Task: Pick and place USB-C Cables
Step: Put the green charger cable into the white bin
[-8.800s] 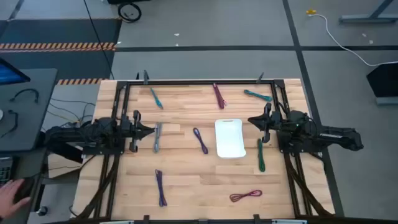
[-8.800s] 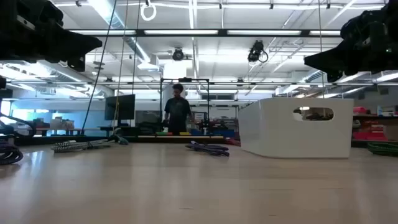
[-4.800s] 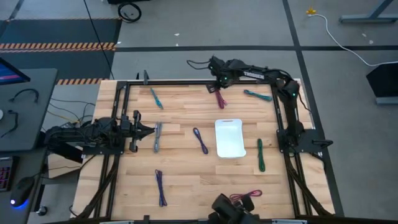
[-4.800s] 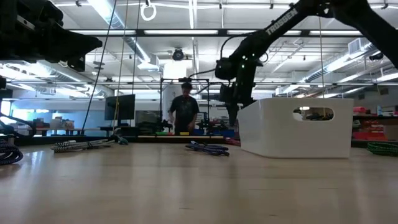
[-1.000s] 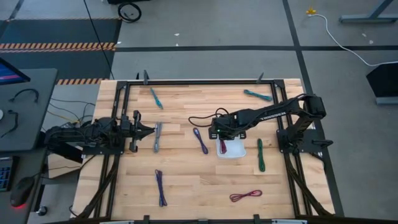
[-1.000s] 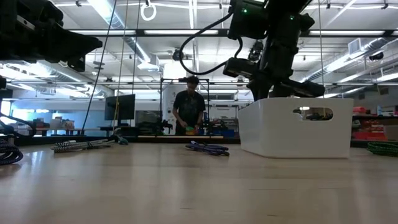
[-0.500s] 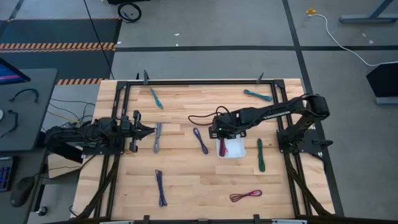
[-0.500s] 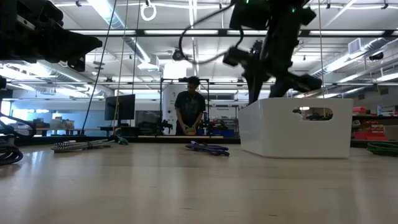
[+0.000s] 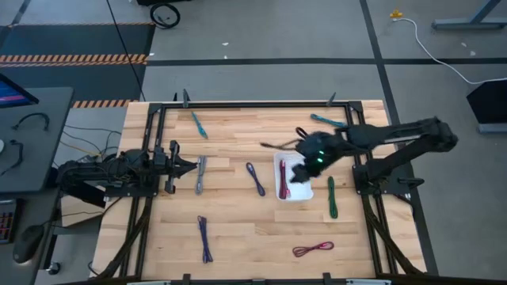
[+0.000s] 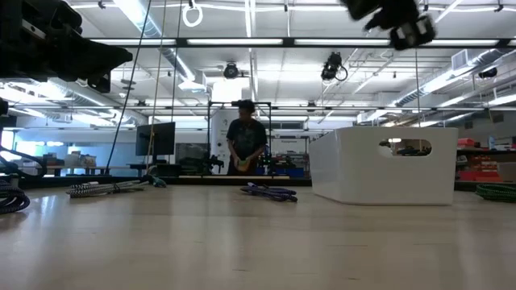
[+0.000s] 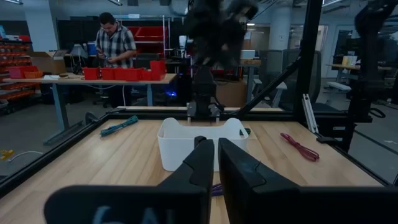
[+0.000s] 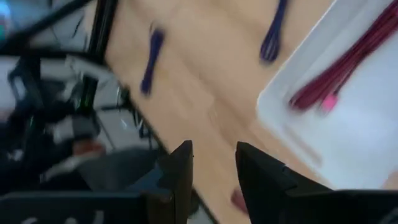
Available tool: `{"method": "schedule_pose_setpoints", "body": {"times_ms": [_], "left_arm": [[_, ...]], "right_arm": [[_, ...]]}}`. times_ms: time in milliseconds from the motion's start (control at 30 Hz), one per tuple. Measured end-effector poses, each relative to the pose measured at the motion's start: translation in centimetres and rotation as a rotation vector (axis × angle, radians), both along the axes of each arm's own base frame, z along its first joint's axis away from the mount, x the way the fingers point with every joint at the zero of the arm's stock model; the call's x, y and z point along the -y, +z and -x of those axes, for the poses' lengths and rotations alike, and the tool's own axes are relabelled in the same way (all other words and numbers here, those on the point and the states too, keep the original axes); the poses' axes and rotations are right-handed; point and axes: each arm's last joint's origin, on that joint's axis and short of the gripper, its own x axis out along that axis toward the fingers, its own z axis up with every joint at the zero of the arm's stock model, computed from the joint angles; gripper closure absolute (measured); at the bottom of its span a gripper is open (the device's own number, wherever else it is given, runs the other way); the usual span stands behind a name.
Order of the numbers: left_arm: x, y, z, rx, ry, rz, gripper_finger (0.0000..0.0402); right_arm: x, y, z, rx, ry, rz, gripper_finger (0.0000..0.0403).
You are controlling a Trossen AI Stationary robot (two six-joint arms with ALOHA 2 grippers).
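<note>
Blur hides the right tool (image 9: 299, 172) in the high view; its fingers stand apart, empty, above the white tray (image 9: 291, 195) at frame centre, where a maroon cable (image 9: 283, 179) lies inside.

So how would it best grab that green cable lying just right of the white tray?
Probably from straight above, at the middle of the green cable. It lies flat as a long, narrow bundle apart from the white tray, so the tool's fingers should close across its narrow width.
</note>
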Motion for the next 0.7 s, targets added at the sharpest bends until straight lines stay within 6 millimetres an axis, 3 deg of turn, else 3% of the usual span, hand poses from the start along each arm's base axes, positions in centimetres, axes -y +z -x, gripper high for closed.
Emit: {"method": "schedule_pose_setpoints", "body": {"times_ms": [133,300,467,700], "left_arm": [[0.0,0.0,0.0,0.000,0.000,0.000,0.0365],[0.0,0.0,0.0,0.000,0.000,0.000,0.0370],[0.0,0.0,0.0,0.000,0.000,0.000,0.0376],[0.0,0.0,0.0,0.000,0.000,0.000,0.0370]], "right_arm": [[-2.5,-0.2,2.8,-0.105,0.009,0.054,0.0276],[-4.1,-3.7,5.8,-0.405,-0.124,0.103,0.0276],[-4.4,-8.5,7.3,-0.600,-0.261,0.063,0.0264],[-3.0,-14.5,9.3,-0.767,-0.448,0.028,0.0227]]}}
